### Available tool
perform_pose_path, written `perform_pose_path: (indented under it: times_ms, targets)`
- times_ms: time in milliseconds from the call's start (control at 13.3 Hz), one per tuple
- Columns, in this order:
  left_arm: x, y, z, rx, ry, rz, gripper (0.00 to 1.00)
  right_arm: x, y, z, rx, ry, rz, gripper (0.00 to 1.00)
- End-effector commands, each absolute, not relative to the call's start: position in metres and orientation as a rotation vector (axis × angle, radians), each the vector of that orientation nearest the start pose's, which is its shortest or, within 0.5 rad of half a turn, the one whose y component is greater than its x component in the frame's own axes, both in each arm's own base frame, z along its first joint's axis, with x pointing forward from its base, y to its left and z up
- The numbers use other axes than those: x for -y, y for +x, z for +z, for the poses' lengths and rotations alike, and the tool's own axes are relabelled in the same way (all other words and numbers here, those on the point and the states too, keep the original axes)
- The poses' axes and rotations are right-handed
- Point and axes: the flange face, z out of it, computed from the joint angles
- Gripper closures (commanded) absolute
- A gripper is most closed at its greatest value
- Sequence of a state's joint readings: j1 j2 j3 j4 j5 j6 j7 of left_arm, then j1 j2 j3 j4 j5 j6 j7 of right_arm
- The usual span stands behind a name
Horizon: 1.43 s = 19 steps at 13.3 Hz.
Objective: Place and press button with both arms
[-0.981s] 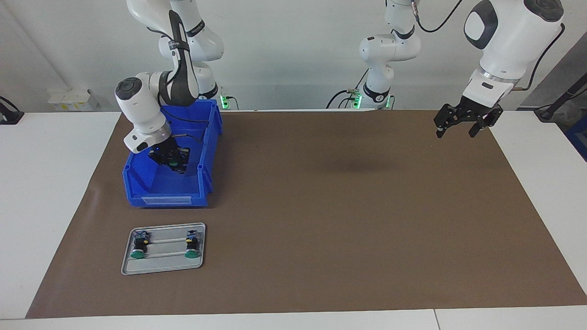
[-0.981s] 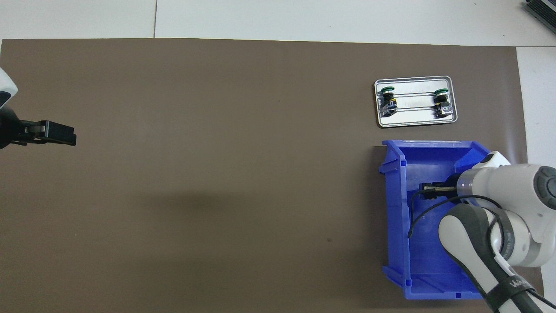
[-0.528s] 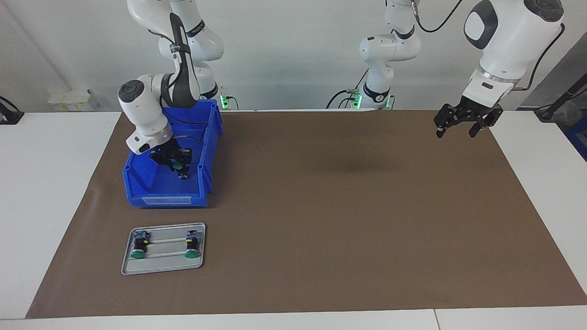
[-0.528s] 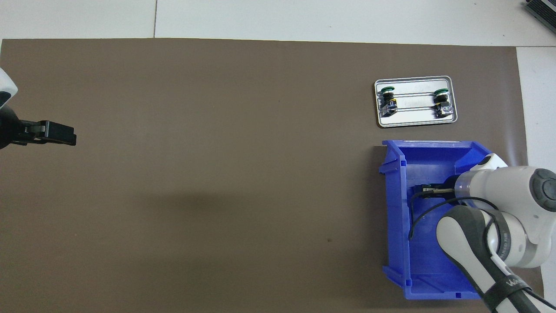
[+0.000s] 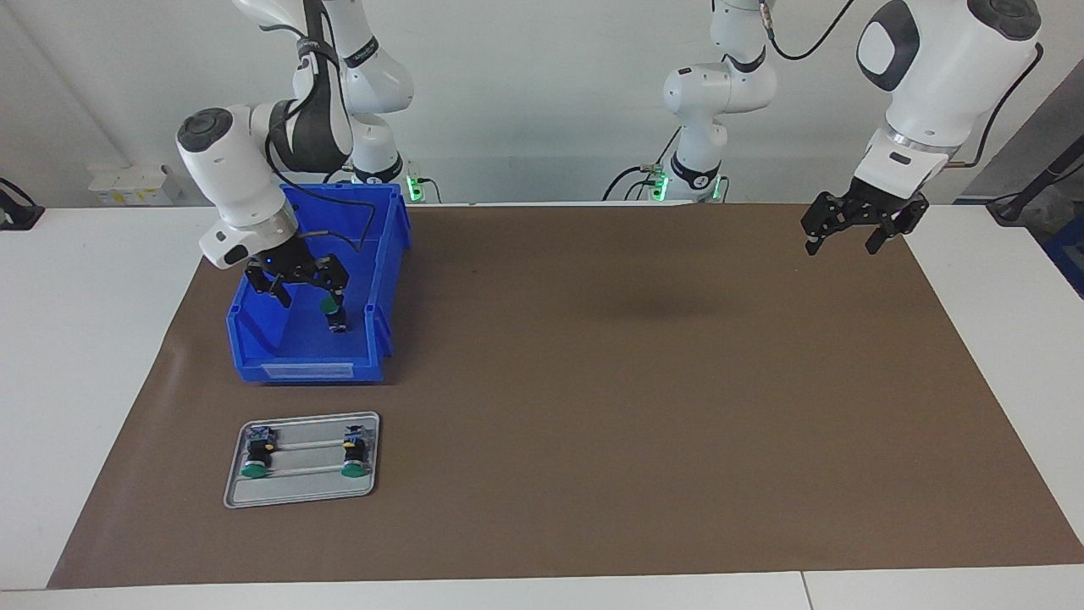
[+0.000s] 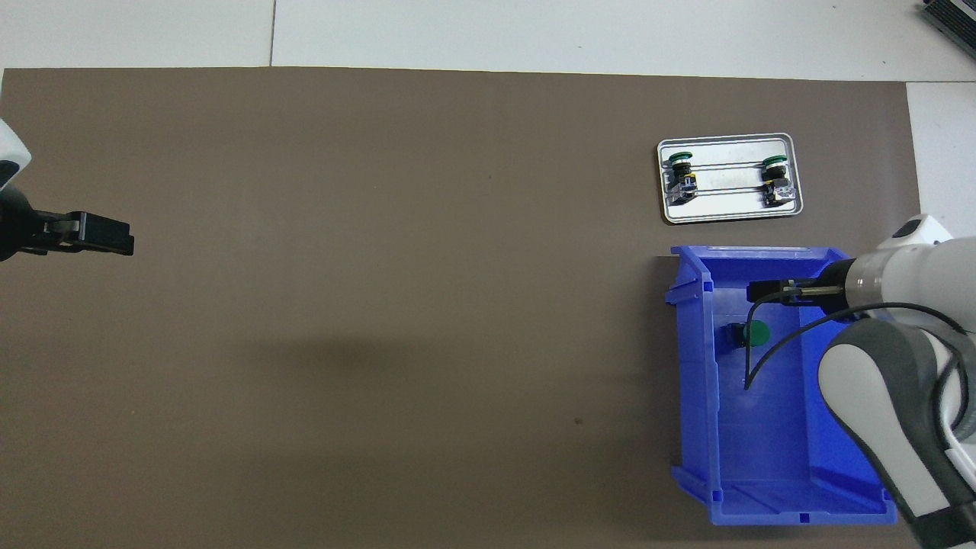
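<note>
Right gripper (image 5: 298, 285) open and empty above the blue bin (image 5: 279, 356), button (image 5: 331, 307) lying loose inside the bin, left gripper (image 5: 854, 230) open, holding nothing, waiting over the mat (image 5: 593, 407) at its own end.

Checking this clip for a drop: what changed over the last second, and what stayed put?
The right gripper opened and rose inside the blue bin, letting go of the button, which now lies on the bin floor. The left gripper stayed open over the mat at its own end; the tray and its two buttons did not move.
</note>
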<state>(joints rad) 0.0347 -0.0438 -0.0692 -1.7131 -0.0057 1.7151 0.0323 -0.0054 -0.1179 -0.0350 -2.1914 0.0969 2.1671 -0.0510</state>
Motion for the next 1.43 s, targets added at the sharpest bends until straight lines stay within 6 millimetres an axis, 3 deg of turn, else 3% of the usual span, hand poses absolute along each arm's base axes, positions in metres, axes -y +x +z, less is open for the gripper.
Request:
perform_pose_path:
  times_ms: [0,377,603,1358]
  targets:
    - [0.018,0.542,0.595,-0.091,-3.152,-0.067,0.0,0.017,0.536,0.491,-0.091,-3.072,-0.184,0.0]
    - [0.018,0.542,0.596,-0.091,-3.152,-0.07,0.0,0.017,0.552,0.595,-0.215,-3.134,-0.118,0.0]
    - [0.018,0.542,0.595,-0.091,-3.152,-0.067,0.0,0.025,0.55,0.64,-0.227,-3.145,-0.09,0.0]
    - [0.018,0.542,0.595,-0.091,-3.152,-0.067,0.0,0.019,0.543,0.628,-0.143,-3.148,-0.007,0.0]
